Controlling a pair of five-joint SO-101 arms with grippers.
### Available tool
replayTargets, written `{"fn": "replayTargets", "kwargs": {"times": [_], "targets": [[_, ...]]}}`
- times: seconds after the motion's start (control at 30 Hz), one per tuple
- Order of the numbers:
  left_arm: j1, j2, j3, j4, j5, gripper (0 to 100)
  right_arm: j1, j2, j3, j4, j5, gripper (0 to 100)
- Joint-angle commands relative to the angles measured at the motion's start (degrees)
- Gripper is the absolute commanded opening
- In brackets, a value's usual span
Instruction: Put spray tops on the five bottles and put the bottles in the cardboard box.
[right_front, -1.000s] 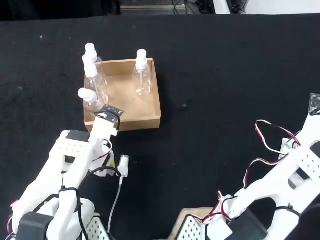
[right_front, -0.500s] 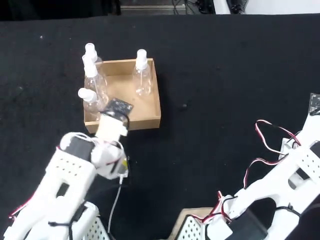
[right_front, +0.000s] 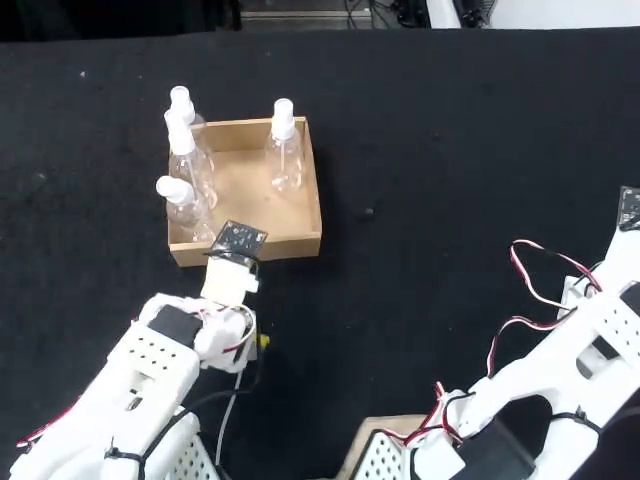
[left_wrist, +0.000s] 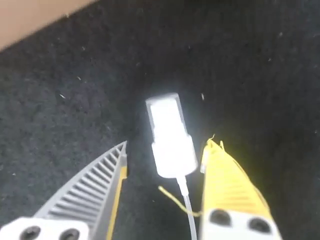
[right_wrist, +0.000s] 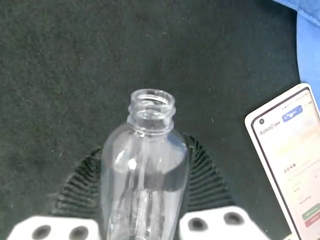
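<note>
Half-open left jaws straddle spray top (left_wrist: 171, 145); right jaws clamp bottle (right_wrist: 145, 170).

Four capped bottles (right_front: 284, 150), one uncapped bottle (right_wrist: 145, 170), one loose spray top (left_wrist: 171, 137), one cardboard box (right_front: 298, 241), one phone (right_wrist: 290, 165).

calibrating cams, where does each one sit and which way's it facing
high view: fixed above the table, looking down on the box and four capped bottles; left arm and right arm show.
left wrist view: on the left arm, facing down at a spray top between the open left pincer.
right wrist view: on the right arm, facing along the right pincer, shut on an uncapped bottle; phone beside.
shared: the box, in high and left wrist views.
</note>
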Motion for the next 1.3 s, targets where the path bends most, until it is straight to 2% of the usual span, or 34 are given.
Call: {"fn": "replayTargets", "kwargs": {"times": [0.0, 0.13, 0.3, 0.5, 0.67, 0.73, 0.87, 0.9, 1.07, 1.27], "targets": [[2.2, -1.6, 1.2, -1.3, 0.3, 22, 0.4, -2.9, -1.7, -1.2, 0.4, 1.1], [3.3, -2.1, 0.9, -1.4, 0.3, 22, 0.4, -2.9, -1.7, -1.2, 0.4, 1.1], [3.2, -1.6, 3.0, -6.8, 0.4, 22, 0.4, -2.9, -1.7, -1.2, 0.4, 1.1], [3.2, -1.6, 4.0, -7.7, 7.6, 22, 0.4, -2.9, -1.7, -1.2, 0.4, 1.1], [3.2, -1.6, 4.7, -7.7, 8.4, 22, 0.4, -2.9, -1.7, -1.2, 0.4, 1.1], [3.3, -1.6, 4.9, -7.6, 8.4, 19, 0.4, -2.9, -1.7, -1.2, 0.4, 1.1], [3.8, -1.6, 5.0, -7.6, 8.4, 3, 0.3, -3.2, -2.5, -1.2, 0.4, 1.1], [4.7, -1.6, 5.1, -7.6, 8.4, 3, -0.5, -3.3, -3.5, -0.9, 0.3, 1.1], [8.5, -2.2, 5.1, -6.9, 8.2, 4, -5.1, -3.3, -13.1, 9.8, -3.6, 1.1], [5.9, -2.3, -2.3, -3.3, 7.3, 3, -13.5, -3.3, -27.2, 23.6, -11.5, 1.1]]}}
